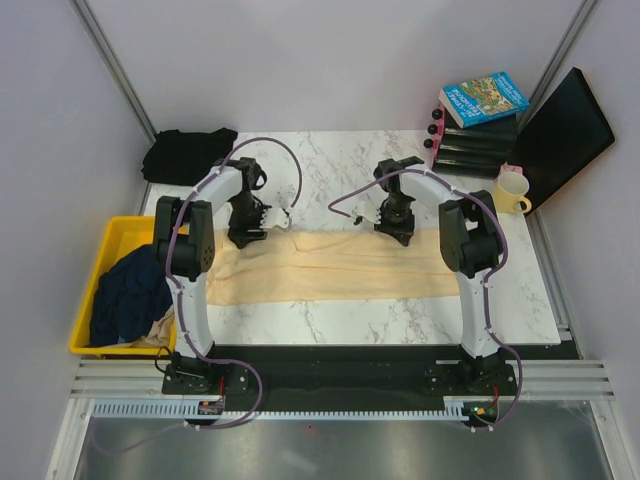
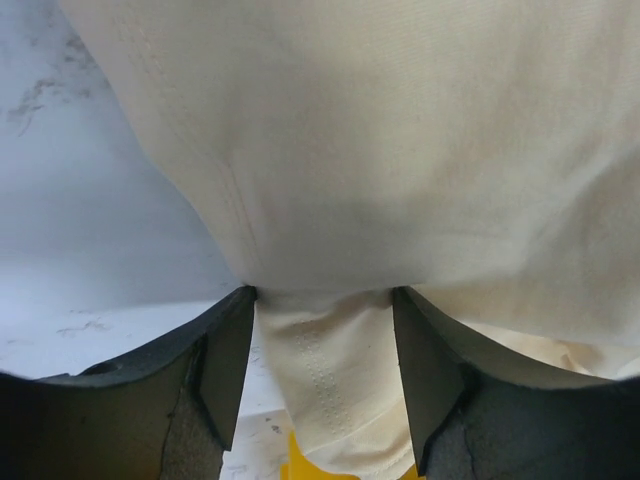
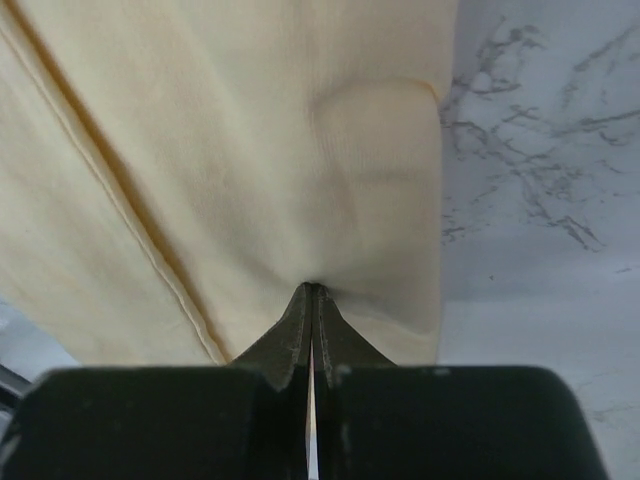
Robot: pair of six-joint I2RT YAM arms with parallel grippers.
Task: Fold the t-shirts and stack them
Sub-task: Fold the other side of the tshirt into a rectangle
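**Cream-yellow t-shirt (image 1: 340,268) pinched along its far edge by your right arm, left jaws spread over it**

Your right gripper (image 3: 312,290) is pressed together on the cream-yellow t-shirt. The cloth puckers into a small dimple right at the tips, close to the shirt's side edge, with bare marble just beside it.

Your left gripper (image 2: 322,300) stands spread. A band of the same cloth with a stitched hem runs between its fingers (image 2: 225,360). Lower down, a gap shows between that band and one finger, so the cloth lies loose there.

From above, you can see both grippers pointing down at the far long edge of the shirt. The left one is near the shirt's left end and the right one is right of the middle. The shirt lies stretched out in a long band across the marble table (image 1: 400,320).

Its left end reaches toward the yellow bin (image 1: 120,225) at the table's left side. A dark navy t-shirt (image 1: 125,290) lies crumpled in that bin. A black t-shirt (image 1: 188,155) sits bunched at the table's far left corner, apart from the cream one.

Near the far right corner you have a colourful book (image 1: 483,98) on a dark stack, a yellow mug (image 1: 511,192) and a black board (image 1: 565,135) leaning against the wall.
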